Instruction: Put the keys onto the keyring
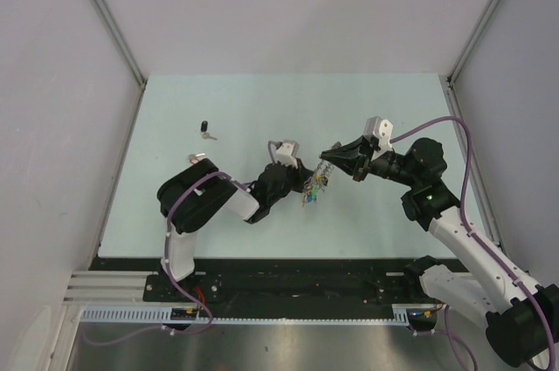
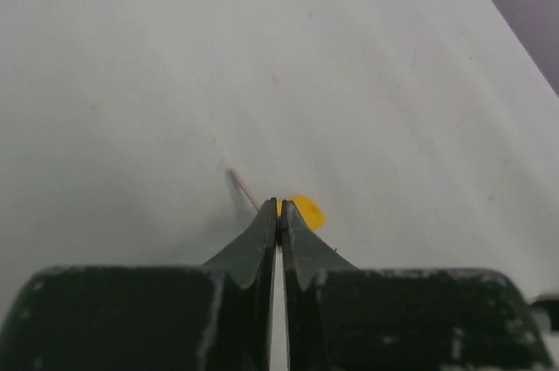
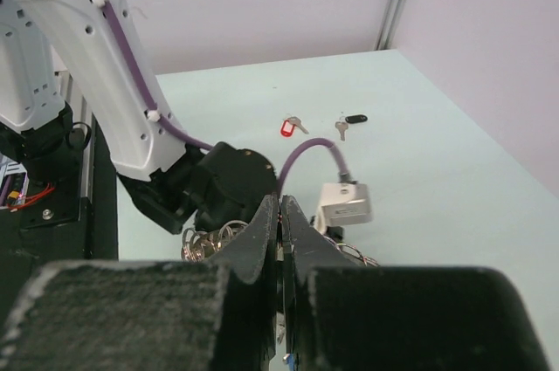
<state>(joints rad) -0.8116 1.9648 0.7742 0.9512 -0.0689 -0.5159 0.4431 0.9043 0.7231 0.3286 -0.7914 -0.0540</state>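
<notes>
From above, the two arms meet over the middle of the pale green table (image 1: 262, 100). The keyring (image 1: 318, 181) is bunched between their tips, a tangle of silver with blue, green and orange flecks. That view cannot show what either grip contains, but the wrist cameras can.

The left gripper (image 2: 279, 207) is clenched. The yellow key (image 2: 307, 212) has its round head poking out just past the fingertips on the right. A thin sliver slants away on the left (whether that is the key's blade I cannot tell).

The right gripper (image 3: 281, 205) is likewise pressed tight, and silver loops of the keyring spread out on both sides beneath its fingers. Seen from overhead, its tips sit at the ring's upper edge. It appears to pinch the ring, though the fingers hide the contact itself.

Only the right wrist view shows the red key (image 3: 287, 127) plainly. It lies flat on the table beyond the left arm, with the black key (image 3: 354, 119) near it to the right, the two not touching. Overhead, the black key is clear, well to the left of the keyring. The red one is hard to make out beside the left arm's elbow.

There are three loose keys, one gripped and two on the table. There is one keyring, and there are two arms. No writing can be read on any of them.
</notes>
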